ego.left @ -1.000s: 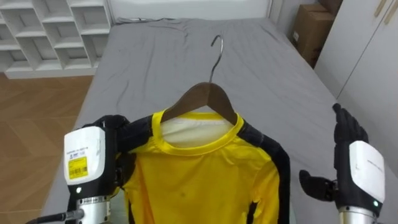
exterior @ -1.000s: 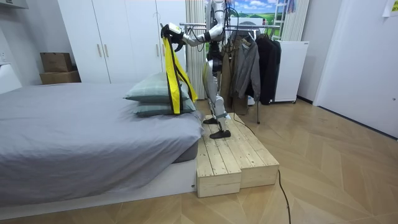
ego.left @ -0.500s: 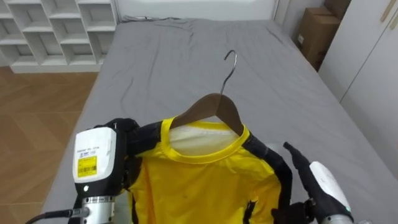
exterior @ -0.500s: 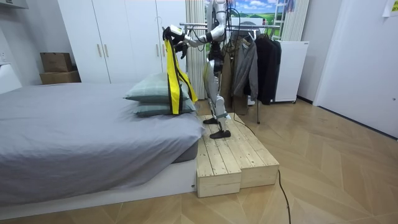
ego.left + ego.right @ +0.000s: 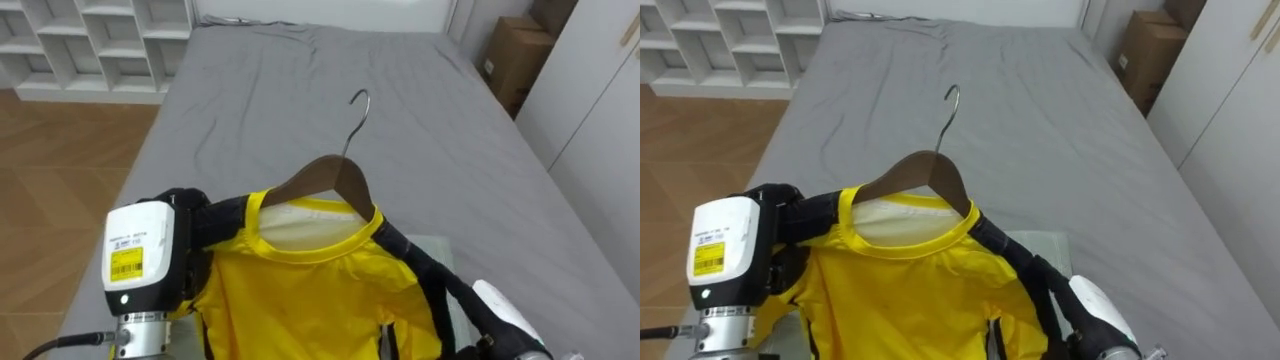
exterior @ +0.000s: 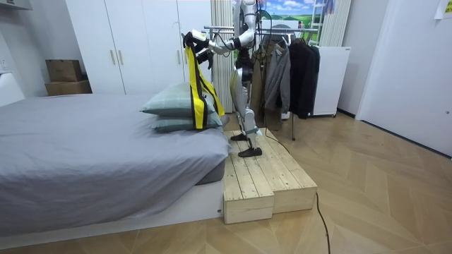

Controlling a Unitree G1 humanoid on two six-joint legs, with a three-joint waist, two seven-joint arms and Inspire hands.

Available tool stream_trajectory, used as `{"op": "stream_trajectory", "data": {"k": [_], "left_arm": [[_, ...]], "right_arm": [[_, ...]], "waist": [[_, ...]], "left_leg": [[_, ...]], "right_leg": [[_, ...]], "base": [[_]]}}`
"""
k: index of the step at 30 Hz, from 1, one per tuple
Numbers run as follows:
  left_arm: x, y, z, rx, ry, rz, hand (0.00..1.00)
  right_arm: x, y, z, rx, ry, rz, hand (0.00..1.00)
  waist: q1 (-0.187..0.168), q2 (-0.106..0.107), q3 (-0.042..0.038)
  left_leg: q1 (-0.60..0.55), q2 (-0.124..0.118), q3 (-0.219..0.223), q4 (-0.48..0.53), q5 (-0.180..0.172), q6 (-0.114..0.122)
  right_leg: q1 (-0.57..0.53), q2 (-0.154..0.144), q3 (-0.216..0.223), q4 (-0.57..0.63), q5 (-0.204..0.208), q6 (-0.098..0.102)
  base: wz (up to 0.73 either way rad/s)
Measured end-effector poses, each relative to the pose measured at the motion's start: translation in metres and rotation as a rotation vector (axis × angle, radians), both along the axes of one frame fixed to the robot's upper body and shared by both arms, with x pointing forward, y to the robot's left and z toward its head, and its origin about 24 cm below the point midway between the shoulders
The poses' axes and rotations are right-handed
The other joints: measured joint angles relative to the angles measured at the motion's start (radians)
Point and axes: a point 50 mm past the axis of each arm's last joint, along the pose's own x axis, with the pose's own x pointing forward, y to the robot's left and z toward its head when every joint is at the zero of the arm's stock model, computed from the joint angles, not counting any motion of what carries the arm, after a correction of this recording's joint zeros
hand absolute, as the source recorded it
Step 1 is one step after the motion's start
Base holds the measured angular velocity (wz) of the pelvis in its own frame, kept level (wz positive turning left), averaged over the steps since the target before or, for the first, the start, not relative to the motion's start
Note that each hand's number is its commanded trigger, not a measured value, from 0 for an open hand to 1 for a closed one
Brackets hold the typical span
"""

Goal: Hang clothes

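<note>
so the yellow shirt (image 5: 310,300) is hanging on its wooden hanger (image 5: 325,178), held up in the air in front of the robot over the grey bed (image 5: 420,120), with the metal hook (image 5: 357,100) sticking up free and not sitting on anything yet. the left hand (image 5: 185,212) is gripping the shirt's shoulder at the hanger's end, fingers curled round it. the thing that's changing is the right hand (image 5: 500,312): a second ago it was up and spread open well off to the right of the shirt, half a second ago it was swinging in toward the black sleeve, and now it's sitting low at the lower right, just beside that sleeve. can't tell whether it's got hold of anything there. my read is it's coming in to steady or take the other side, so the shirt is getting carried two-handed. the shirt itself is staying pretty much where it was. in the room view the robot is standing on the wooden platform (image 6: 265,176) next to the pillows (image 6: 173,106), facing the bed, with the clothes rack (image 6: 272,33) and its dark jackets (image 6: 300,70) behind it, so i'm guessing it's needing a turn before that hook is reaching the rail.
</note>
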Motion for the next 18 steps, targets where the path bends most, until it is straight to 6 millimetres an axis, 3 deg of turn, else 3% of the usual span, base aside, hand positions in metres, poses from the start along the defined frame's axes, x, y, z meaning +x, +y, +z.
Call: {"op": "stream_trajectory", "data": {"k": [6,18], "left_arm": [[0.0,-0.001,0.0,-0.002,-0.002,-0.004,1.0],[-0.001,-0.008,-0.001,-0.034,-0.032,-0.001,1.0]], "right_arm": [[0.004,0.001,0.006,-0.064,-0.034,0.023,0.0],[0.014,-0.001,0.021,-0.117,-0.2,-0.048,0.0]], "waist": [[-0.001,-0.004,0.0029],[-0.003,0.017,0.0108]], "left_leg": [[-0.004,0.0,0.0,0.0,0.0,0.0],[-0.005,-0.001,-0.003,-0.002,0.0,0.0]], "right_leg": [[0.001,0.0,0.001,0.0,0.0,0.0],[-0.004,0.0,0.002,-0.002,0.0,0.0]], "base": [[0.0],[0.0]]}}
